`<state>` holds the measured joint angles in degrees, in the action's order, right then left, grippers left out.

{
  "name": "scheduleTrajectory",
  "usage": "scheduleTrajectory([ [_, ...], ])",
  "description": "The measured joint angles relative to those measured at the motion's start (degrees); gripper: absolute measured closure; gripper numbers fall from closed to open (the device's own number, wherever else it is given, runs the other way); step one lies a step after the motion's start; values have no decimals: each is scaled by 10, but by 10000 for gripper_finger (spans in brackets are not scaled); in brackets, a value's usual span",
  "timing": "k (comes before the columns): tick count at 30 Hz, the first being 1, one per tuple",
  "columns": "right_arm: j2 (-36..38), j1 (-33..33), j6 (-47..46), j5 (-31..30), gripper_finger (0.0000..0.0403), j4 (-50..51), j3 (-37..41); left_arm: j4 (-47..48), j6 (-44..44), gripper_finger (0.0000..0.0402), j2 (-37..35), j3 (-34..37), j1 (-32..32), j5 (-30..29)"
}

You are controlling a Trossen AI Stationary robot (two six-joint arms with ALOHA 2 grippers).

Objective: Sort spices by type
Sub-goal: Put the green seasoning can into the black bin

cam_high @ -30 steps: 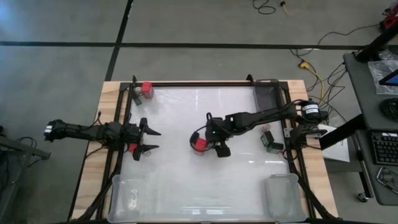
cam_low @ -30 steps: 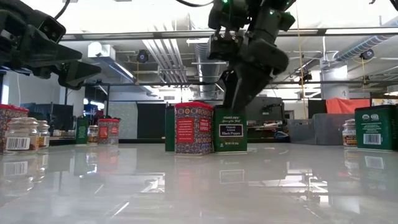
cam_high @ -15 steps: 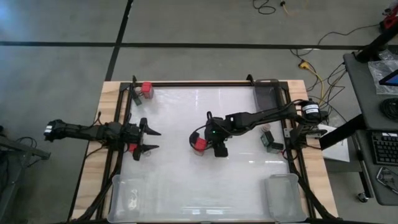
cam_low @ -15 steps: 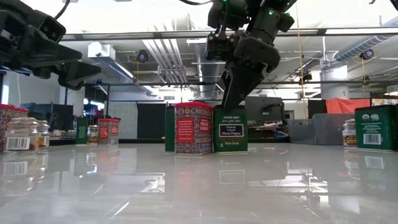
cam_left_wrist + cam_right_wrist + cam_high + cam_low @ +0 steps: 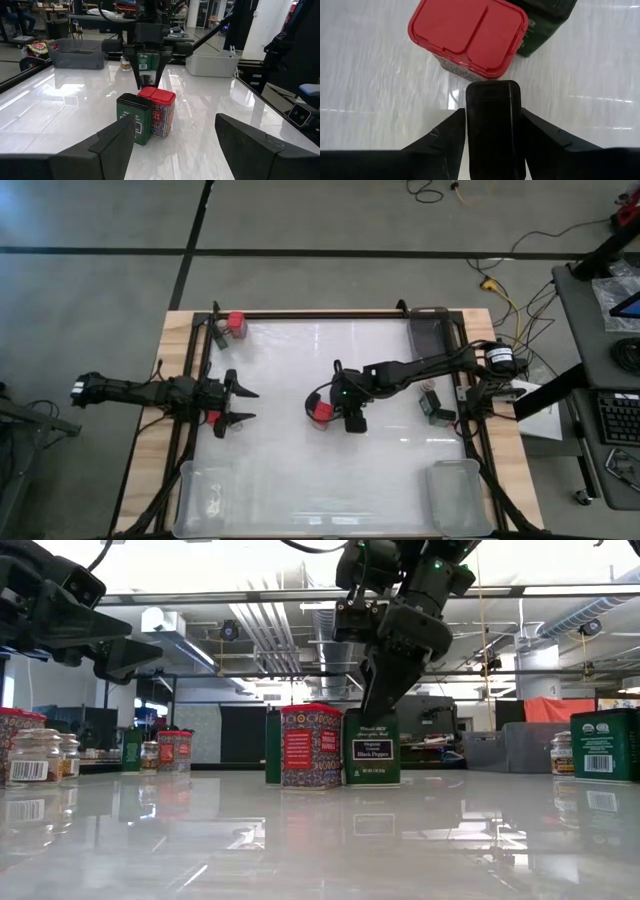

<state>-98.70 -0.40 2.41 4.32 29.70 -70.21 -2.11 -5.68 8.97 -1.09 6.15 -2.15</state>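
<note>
— Which jar are we working on?

— The black pepper tin [image 5: 493, 125]. It is sitting right between the fingers of our right gripper [image 5: 350, 415], straight below it, long side running along the fingers. The fingers are closing against both its sides.

— What is next to it?

— The red-topped jar [image 5: 468, 36] is standing just past the fingertips, touching another dark green tin [image 5: 134, 118].

— And our left gripper [image 5: 243, 405]?

— It is waiting part open, holding nothing, well apart. The right arm is nearer.
</note>
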Motion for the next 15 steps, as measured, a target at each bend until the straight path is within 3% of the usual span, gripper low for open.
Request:
scheduleTrajectory([
  [9,1,0,-28,-13,267,2,2,0,0,143,0,0,0,0],
  [15,25,-4,-33,-24,261,79,-42,0,0,143,0,0,0,0],
])
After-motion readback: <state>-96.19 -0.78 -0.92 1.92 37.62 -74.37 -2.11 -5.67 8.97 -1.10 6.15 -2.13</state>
